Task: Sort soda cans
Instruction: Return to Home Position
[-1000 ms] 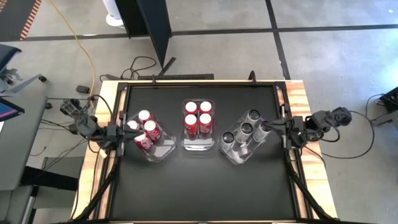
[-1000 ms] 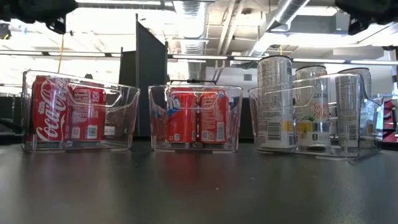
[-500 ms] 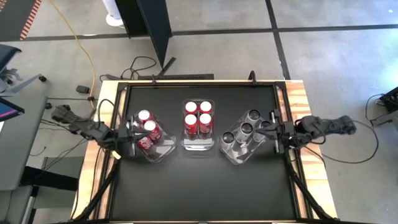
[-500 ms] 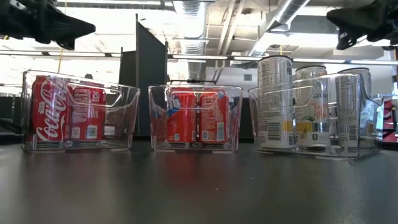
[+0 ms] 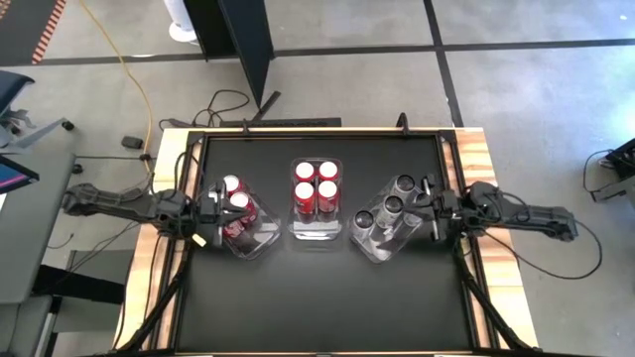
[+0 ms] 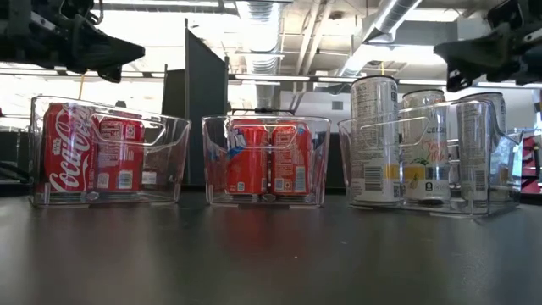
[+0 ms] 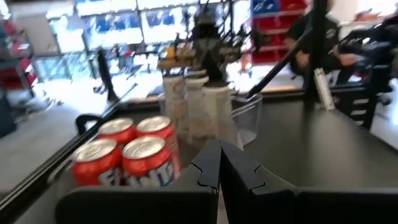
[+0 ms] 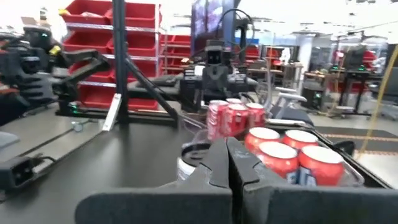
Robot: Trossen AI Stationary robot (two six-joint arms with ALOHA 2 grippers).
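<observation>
Sort looks done. Red cans (image 5: 233, 210) sit in the left bin (image 5: 260, 243) and centre bin (image 5: 317, 230), silver cans (image 5: 394, 208) in the right bin (image 5: 375, 250). Expect them light, thin-walled, slick and easy to dent. You'd grip mid-body, across the diameter, with a gentle squeeze. Left gripper (image 7: 217, 155) and right gripper (image 8: 226, 152) have fingers pressed together, empty, raised over the outer bins' outer edges.

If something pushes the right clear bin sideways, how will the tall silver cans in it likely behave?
The silver cans rise above the walls of the right bin, so they may rock or tip. Standing close together, they probably steady each other.
</observation>
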